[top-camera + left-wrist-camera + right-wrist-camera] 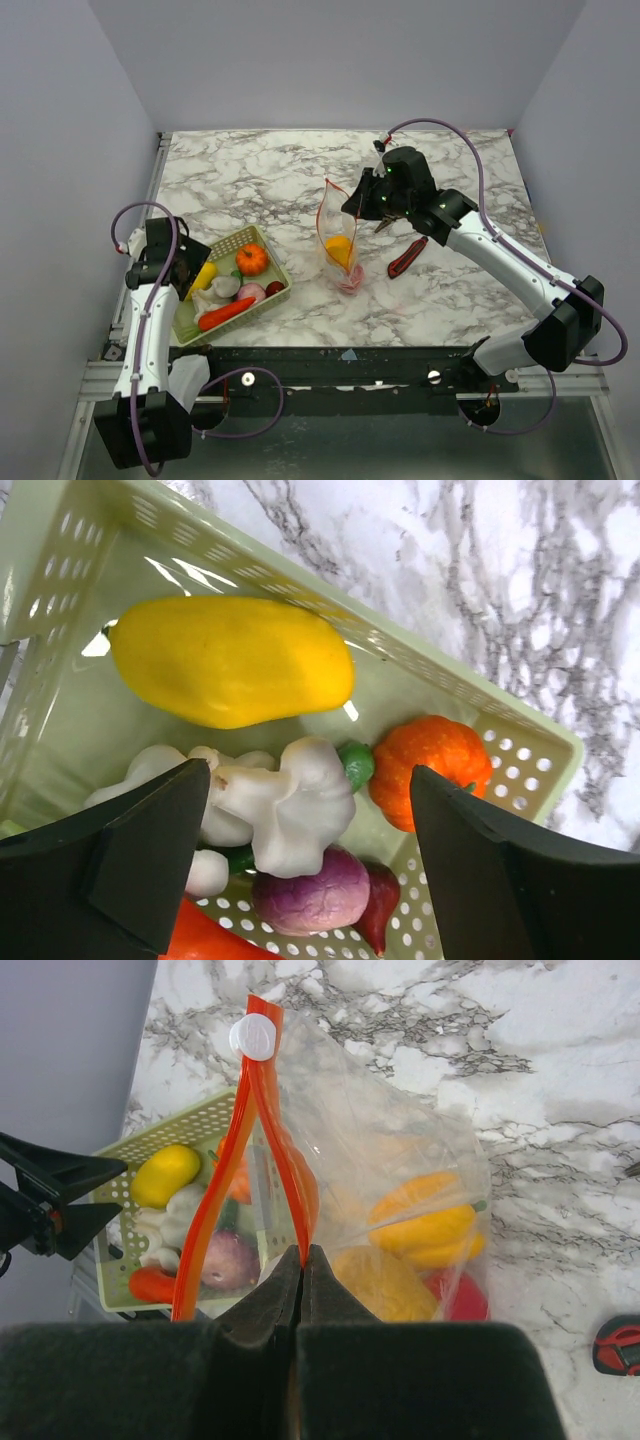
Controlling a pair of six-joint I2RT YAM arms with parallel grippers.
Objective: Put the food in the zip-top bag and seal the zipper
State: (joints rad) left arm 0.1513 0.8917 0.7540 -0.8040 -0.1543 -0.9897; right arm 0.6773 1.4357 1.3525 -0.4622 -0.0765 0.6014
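The zip-top bag (338,238) stands upright mid-table, its mouth open. Its red-orange zipper (205,1230) gapes, with a white slider (256,1037) at the far end. My right gripper (302,1250) is shut on the right side of the zipper strip and holds the bag up (372,200). Yellow, orange and red food pieces (425,1225) lie inside. My left gripper (305,810) is open and empty above the basket (190,268). Under it lie a yellow fruit (230,660), white piece (290,800), orange pumpkin (430,770), purple piece (310,895) and carrot (226,313).
The pale green mesh basket (272,256) sits at the front left, near the table's edge; its wall shows in the left wrist view (420,680). A red-and-black utility knife (407,257) lies right of the bag, under my right arm.
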